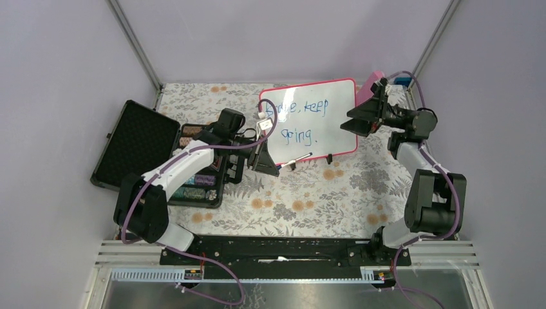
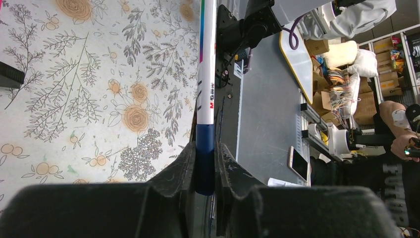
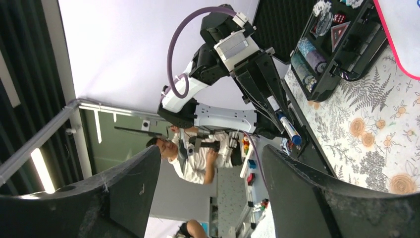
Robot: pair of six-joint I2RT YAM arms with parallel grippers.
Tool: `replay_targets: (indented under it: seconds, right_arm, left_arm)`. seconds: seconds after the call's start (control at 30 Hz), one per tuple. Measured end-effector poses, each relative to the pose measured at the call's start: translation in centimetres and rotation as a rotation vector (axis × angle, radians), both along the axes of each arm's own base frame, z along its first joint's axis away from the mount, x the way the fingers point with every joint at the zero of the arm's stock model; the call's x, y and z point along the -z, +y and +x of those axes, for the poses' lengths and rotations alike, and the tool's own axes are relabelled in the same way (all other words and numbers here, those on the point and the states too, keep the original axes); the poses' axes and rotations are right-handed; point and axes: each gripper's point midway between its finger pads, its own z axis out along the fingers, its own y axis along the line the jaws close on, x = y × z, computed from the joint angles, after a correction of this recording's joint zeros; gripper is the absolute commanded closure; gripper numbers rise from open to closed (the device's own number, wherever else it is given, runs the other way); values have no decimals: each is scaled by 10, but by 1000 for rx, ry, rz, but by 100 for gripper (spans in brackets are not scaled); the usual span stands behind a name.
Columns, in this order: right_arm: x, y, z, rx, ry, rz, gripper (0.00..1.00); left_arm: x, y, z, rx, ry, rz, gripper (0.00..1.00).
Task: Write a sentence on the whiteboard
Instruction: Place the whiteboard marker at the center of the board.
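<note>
The left gripper [image 2: 204, 153] was clamped on the blue end of a marker [image 2: 206, 74]. The white barrel ran out past the fingers over the floral cloth [image 2: 89, 99]. From above, the left arm reached forward from its base with the elbow bent. Its wrist sat in front of the whiteboard's [image 1: 335, 122] lower left corner, and the marker pointed right along the board's bottom edge, near a black foot [image 1: 329, 158].

The right gripper [image 3: 210, 163] stood wide apart with nothing between its fingers [image 3: 297, 188]. That arm rose from its base, folded back at the elbow, and brought the gripper level with the board's right edge, facing left. Whether it touched the frame could not be told.

The whiteboard stood propped at the back middle of the table. It carried the sentence [image 1: 299, 119] in blue on two lines, the first word partly hidden by the left wrist and its cable. An open black case [image 1: 138, 145] lay left of the left arm. A pink object [image 1: 372, 80] showed behind the right gripper.
</note>
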Motion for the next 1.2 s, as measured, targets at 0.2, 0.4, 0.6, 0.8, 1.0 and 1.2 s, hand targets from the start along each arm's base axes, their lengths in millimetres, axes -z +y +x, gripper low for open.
replay_targets:
  seconds: [0.2,0.4,0.6,0.8,1.0,1.2]
  right_arm:
    - [3,-11,2,105,60,50,8]
    - [-4,-35,54,375,-32,-101,3]
    - [-8,-43,53,370,-376,-412,2]
    - [23,-41,28,234,-707,-782,4]
    - [21,18,-51,-45,-1217,-943,15]
    - [18,53,-87,-239,-1536,-967,23]
  left_arm:
    - [-3,-1,1,-4,-13,-10,100]
    - [-3,1,-1,-9,-17,-10,100]
    - [-6,2,-1,-16,-17,-13,100]
    - [-7,1,-1,-21,13,-11,95]
    - [-3,0,-2,-30,74,-4,95]
    - [0,-1,-1,-43,126,8,96]
